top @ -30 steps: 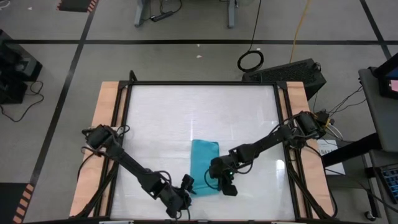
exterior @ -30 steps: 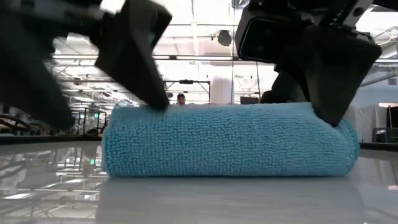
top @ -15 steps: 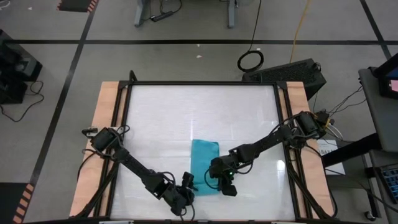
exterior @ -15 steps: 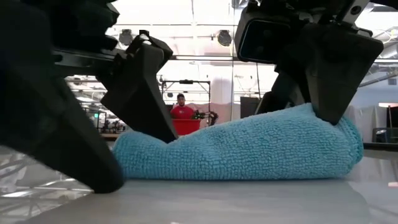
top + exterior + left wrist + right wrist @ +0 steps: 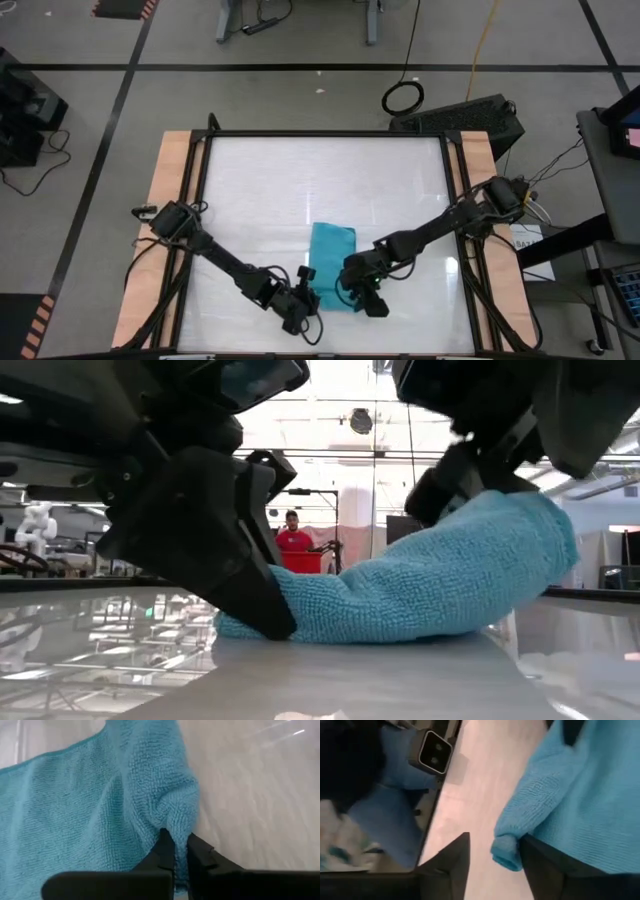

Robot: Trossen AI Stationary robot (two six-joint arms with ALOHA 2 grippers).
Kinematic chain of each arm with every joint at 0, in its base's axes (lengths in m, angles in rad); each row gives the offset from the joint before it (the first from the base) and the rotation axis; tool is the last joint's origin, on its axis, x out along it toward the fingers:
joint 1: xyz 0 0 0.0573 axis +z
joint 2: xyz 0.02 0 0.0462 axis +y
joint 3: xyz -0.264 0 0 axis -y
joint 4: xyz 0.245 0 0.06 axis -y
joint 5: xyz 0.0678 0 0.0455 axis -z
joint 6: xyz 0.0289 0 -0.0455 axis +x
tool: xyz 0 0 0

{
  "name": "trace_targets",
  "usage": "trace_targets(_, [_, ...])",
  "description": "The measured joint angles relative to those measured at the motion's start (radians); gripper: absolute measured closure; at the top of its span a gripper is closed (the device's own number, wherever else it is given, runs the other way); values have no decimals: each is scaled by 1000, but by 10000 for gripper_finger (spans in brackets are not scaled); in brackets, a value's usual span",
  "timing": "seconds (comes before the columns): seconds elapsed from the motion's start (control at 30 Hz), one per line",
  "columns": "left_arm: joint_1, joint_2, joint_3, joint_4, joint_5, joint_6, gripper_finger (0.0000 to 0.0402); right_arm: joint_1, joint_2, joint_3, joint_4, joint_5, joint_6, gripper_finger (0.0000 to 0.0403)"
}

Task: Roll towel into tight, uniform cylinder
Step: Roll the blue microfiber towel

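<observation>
Both grippers are at the near edge of the towel [image 5: 331,266]!

Left gripper [image 5: 180,851] is pinching one corner between nearly closed fingers; right gripper [image 5: 492,857] is opening around the other, above the tabletop [image 5: 320,180], likely to start the roll.

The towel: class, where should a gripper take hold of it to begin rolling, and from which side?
Probably the two near-edge corners, approached from the table's near side. The towel lies flat, long axis running away. The left gripper pinches one corner; the right gripper straddles the other.
</observation>
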Motion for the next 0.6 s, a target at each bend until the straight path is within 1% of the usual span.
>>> trace_targets(0.13, [9,0,0,2,29,-2,376,28,-70,0,-114,143,-66,214])
trace_targets(0.27, [16,-1,0,9,60,0,378,67,-128,0,-212,297,-122,203])
trace_targets(0.43, [42,-1,-1,40,147,-7,384,151,-140,0,-172,482,-231,202])
trace_targets(0.6, [74,1,-2,72,249,-30,385,239,-88,0,-93,618,-306,201])
